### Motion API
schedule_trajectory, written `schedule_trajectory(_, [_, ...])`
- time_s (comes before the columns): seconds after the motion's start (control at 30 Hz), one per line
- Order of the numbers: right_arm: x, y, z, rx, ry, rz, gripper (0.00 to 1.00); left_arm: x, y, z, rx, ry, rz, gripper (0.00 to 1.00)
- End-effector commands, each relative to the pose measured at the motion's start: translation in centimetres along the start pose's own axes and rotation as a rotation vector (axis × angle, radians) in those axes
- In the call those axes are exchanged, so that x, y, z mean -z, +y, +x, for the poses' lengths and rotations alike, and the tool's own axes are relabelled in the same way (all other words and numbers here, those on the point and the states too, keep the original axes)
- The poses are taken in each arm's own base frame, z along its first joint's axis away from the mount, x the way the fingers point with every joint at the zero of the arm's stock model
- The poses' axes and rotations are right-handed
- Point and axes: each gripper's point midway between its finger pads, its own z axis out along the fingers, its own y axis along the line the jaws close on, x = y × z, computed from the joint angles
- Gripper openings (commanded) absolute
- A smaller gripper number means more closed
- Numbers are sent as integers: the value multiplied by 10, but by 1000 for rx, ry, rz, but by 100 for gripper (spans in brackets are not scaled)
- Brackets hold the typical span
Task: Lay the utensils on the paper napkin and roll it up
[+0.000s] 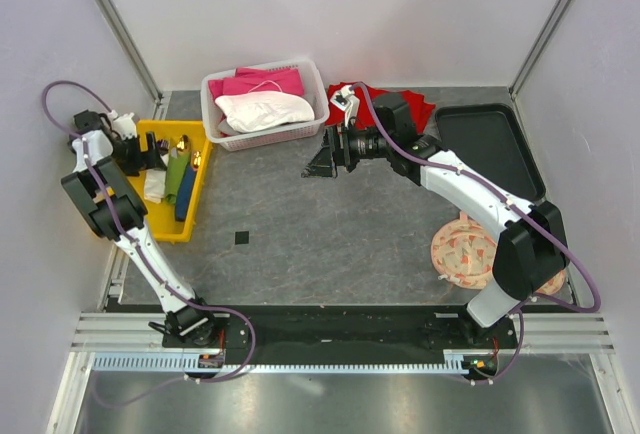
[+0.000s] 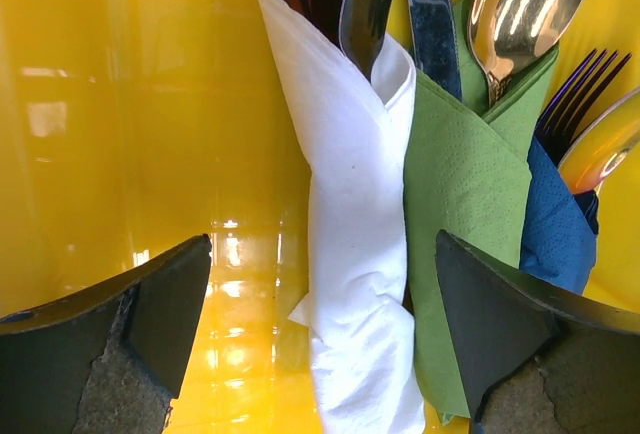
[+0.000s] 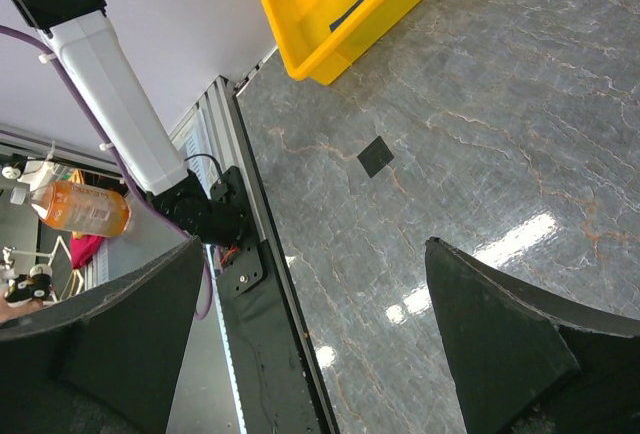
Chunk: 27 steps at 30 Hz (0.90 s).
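Observation:
The paper napkin (image 2: 355,254) lies rolled into a white bundle on the floor of a yellow bin (image 2: 120,154). The utensils (image 2: 368,4), a dark fork and purple pieces, stick out of its top. My left gripper (image 2: 322,238) is open and straddles the roll's lower end, its fingers clear of it on both sides. From above, the white roll (image 1: 154,186) shows in the bin (image 1: 165,235) under the left gripper (image 1: 140,154). My right gripper (image 1: 322,159) hovers open and empty over the middle of the table (image 3: 315,243).
A green napkin roll (image 2: 455,174) with a gold spoon (image 2: 525,4) and a blue roll (image 2: 555,224) lie right of the white one. A white basket (image 1: 262,104) of cloths, a red cloth (image 1: 385,104), a black tray (image 1: 490,149), a patterned cloth item and a black square (image 1: 241,238) are on the table.

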Motion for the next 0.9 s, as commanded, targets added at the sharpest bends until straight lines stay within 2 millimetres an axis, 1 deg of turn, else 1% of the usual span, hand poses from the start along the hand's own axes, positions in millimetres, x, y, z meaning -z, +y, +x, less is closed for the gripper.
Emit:
schedule_trajectory(0.0, [8,21,-14,75,-40,-49,98,39,22,-34,-6,-145,-88,100])
schedule_trajectory(0.2, [9,22,-14,79,-42,-50,98,49,-5,-41,-40,-185,-18,100])
schedule_trajectory(0.27, [8,22,-15,81,-43,-47,98,52,-11,-43,-43,-197,-19,100])
schedule_trajectory(0.3, [9,21,-16,80,-46,-45,98,62,-14,-50,-50,-226,-36,100])
schedule_trajectory(0.37, [10,21,-17,84,-51,-39,98,68,-11,-55,-44,-254,-92,100])
schedule_trajectory(0.4, [10,20,-17,83,-52,-34,98,84,-13,-64,-56,-292,-121,100])
schedule_trajectory(0.43, [11,20,-18,82,-56,-31,98,88,-15,-65,-49,-305,-138,100])
schedule_trajectory(0.47, [12,19,-19,82,-60,-25,98,97,-14,-73,-64,-339,-178,100])
schedule_trajectory(0.5, [13,18,-21,84,-65,-19,98,113,-19,-82,-85,-376,-203,100])
schedule_trajectory(0.53, [15,18,-22,85,-69,-14,98,117,-31,-87,-125,-386,-207,100])
schedule_trajectory(0.57, [19,14,-26,81,-78,8,98,123,-38,-90,-159,-392,-234,100])
schedule_trajectory(0.6, [21,10,-29,87,-84,25,98,122,-61,-97,-214,-396,-229,100])
schedule_trajectory(0.63, [26,10,-33,90,-96,36,98,136,-76,-101,-249,-416,-248,100])
schedule_trajectory(0.67, [33,0,-37,77,-107,72,98,139,-85,-98,-259,-395,-270,100])
schedule_trajectory(0.7, [39,-1,-40,88,-116,90,98,138,-115,-100,-302,-388,-234,100])
schedule_trajectory(0.73, [47,-11,-41,69,-120,127,98,149,-132,-102,-324,-399,-227,100])
schedule_trajectory(0.77, [53,-15,-42,68,-123,145,98,149,-148,-93,-336,-359,-209,100])
schedule_trajectory(0.8, [61,-20,-46,82,-138,183,98,148,-181,-92,-385,-349,-173,100])
schedule_trajectory(0.83, [72,-29,-49,73,-151,224,98,157,-201,-90,-405,-354,-144,100])
schedule_trajectory(0.87, [79,-34,-45,55,-141,257,98,159,-218,-85,-418,-349,-112,100])
